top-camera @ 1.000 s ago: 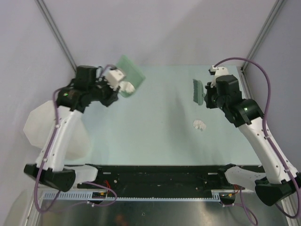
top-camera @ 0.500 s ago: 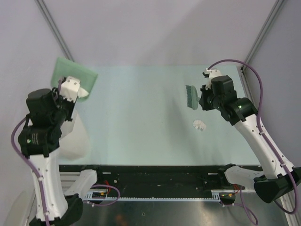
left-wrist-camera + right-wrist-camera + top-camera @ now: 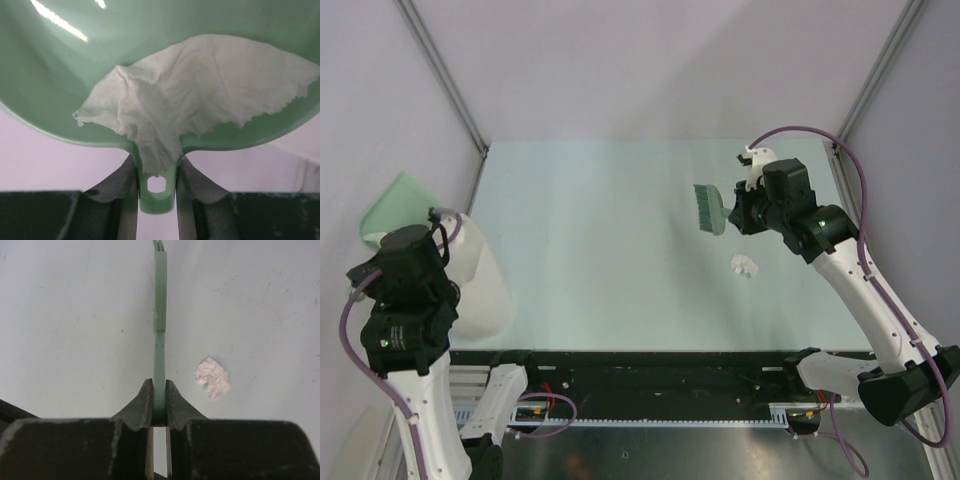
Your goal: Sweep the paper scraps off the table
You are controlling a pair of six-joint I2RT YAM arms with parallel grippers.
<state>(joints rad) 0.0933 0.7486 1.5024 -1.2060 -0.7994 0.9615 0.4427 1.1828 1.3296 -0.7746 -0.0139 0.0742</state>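
My left gripper (image 3: 157, 169) is shut on the handle of the green dustpan (image 3: 45, 75). A crumpled white paper piece (image 3: 200, 85) lies inside the pan. In the top view the dustpan (image 3: 392, 203) is held off the left edge of the table (image 3: 590, 240), beside the white bin. My right gripper (image 3: 159, 391) is shut on the thin handle of the green brush (image 3: 160, 300). The brush (image 3: 708, 208) hangs over the table's right half. One paper scrap (image 3: 745, 265) lies on the table just near-right of the brush; it also shows in the right wrist view (image 3: 213, 378).
A large white translucent bin (image 3: 480, 285) stands off the table's left edge, below my left arm. Grey walls and metal posts (image 3: 445, 80) close the back and sides. A black rail (image 3: 650, 362) runs along the front edge.
My left arm swung the dustpan from the table's back left corner out past the left edge, beside the bin. My right arm carried the brush a little to the left.
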